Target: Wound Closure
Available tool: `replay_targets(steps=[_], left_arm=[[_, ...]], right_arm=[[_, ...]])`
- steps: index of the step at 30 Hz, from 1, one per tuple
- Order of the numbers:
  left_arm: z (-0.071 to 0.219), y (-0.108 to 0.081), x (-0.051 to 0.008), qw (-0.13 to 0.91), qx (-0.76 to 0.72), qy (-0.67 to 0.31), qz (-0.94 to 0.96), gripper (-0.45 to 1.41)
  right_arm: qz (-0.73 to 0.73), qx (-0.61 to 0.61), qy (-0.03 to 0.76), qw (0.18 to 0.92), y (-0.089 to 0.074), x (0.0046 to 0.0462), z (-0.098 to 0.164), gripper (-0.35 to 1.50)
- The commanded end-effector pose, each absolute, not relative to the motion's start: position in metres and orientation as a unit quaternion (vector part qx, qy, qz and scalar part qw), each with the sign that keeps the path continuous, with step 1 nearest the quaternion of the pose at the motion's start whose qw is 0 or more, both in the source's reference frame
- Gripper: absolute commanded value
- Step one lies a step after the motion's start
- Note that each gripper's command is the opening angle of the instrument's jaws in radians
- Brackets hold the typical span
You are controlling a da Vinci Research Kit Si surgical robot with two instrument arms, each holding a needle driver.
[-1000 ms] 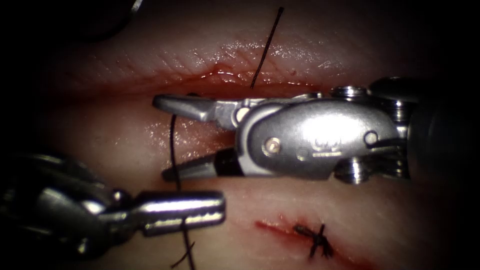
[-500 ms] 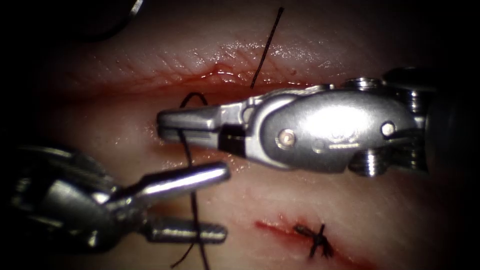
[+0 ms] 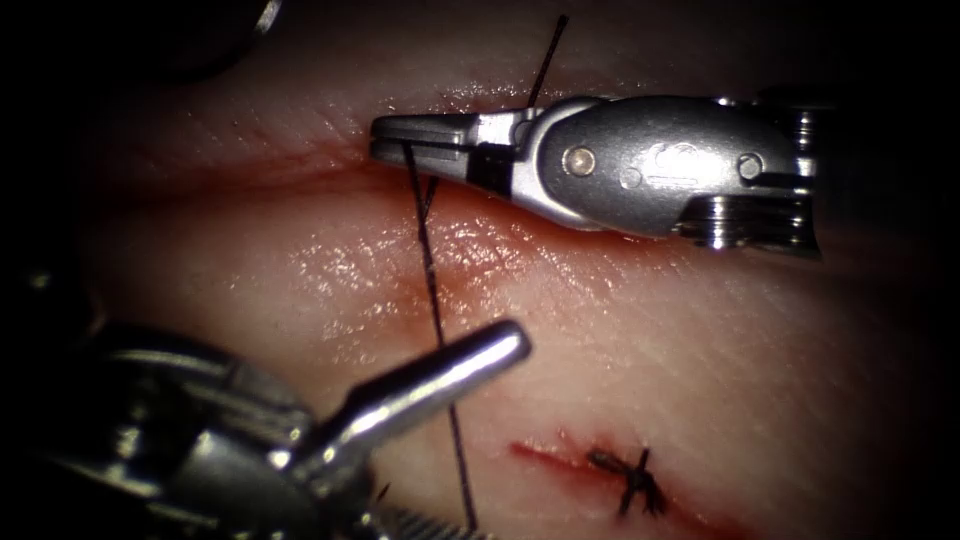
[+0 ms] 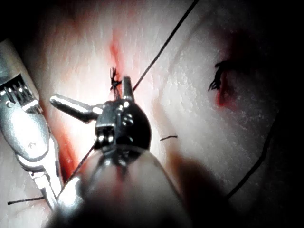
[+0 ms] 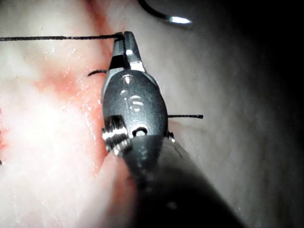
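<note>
My right tool sits over the cut with its jaws shut on the black thread; the same grip shows in the right wrist view. From there the thread runs taut down across the tissue, passing the upper jaw of my left tool. That tool is open and holds nothing, as its wrist view confirms. The curved needle lies at the top edge, toward the left, held by neither tool, and also appears as the needle beyond the right jaws.
A tied stitch with red fluid around it sits on the near side of the tissue. A free thread end rises past the right tool. Red fluid lines the cut.
The left tool opened and let go of the thread. The right tool shut on the thread, then moved up and to the right, pulling it straight.
</note>
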State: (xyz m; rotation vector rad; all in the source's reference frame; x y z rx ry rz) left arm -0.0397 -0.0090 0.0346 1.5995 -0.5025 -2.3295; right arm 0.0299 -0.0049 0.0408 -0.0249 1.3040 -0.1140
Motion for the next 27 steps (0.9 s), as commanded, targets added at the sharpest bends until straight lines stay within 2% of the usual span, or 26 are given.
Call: replay_targets(steps=[1, 6, 18, 27], left_arm=[[0.0353, -0.0088, -0.0402, 0.135, 0.553, -0.174, -0.804, 0.86], [0.0369, -0.0087, -0.0396, 0.142, 0.540, -0.185, -0.809, 0.71], [0.0378, -0.0089, -0.0375, 0.152, 0.510, -0.203, -0.822, 0.77], [0.0384, -0.0098, -0.0377, 0.151, 0.503, -0.210, -0.825, 0.67]], right_arm=[[-0.050, -0.011, 0.607, 0.793, -0.0041, 0.0307, 0.0414, -0.35], [-0.034, 0.005, 0.607, 0.794, -0.0026, 0.0305, 0.0421, -0.35], [-0.028, 0.008, 0.607, 0.794, -0.0018, 0.0301, 0.0427, -0.35], [-0.025, 0.008, 0.606, 0.795, -0.0013, 0.0298, 0.0430, -0.35]])
